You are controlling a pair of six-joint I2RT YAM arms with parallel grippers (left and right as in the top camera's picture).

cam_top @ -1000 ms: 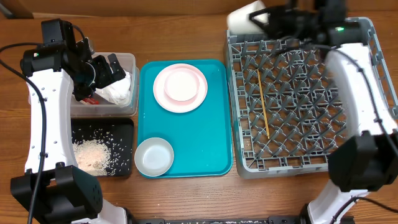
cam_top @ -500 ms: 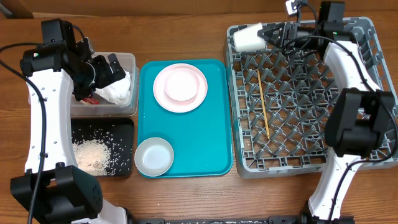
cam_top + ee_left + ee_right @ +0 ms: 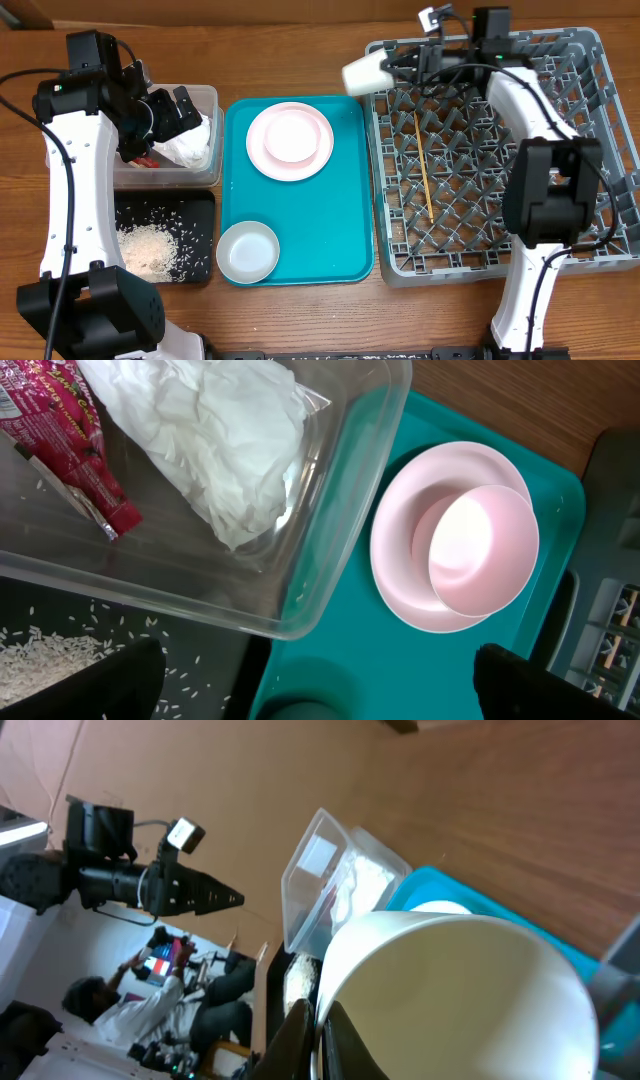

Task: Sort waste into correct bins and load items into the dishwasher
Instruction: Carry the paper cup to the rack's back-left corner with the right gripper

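Observation:
My right gripper (image 3: 397,66) is shut on the rim of the small white cup (image 3: 364,73) and holds it on its side, in the air just left of the grey dish rack's (image 3: 600,150) back-left corner. In the right wrist view the cup (image 3: 470,1000) fills the lower right part of the frame, with the fingers (image 3: 322,1035) pinching its rim. The chopsticks (image 3: 423,165) lie in the rack. My left gripper (image 3: 165,110) is open and empty over the clear tub (image 3: 205,95), which holds the napkin (image 3: 215,440) and the red wrapper (image 3: 75,450). The pinkish bowl (image 3: 291,135) sits on the pink plate (image 3: 262,155).
The teal tray (image 3: 320,220) carries the plate with its bowl and the white-grey bowl (image 3: 248,252). The black tray (image 3: 200,200) at the front left holds loose rice (image 3: 150,248). The left arm stands along the table's left side.
My right gripper has carried the cup leftward, from above the rack's back-left corner to just past the rack's left edge. The left arm has not moved.

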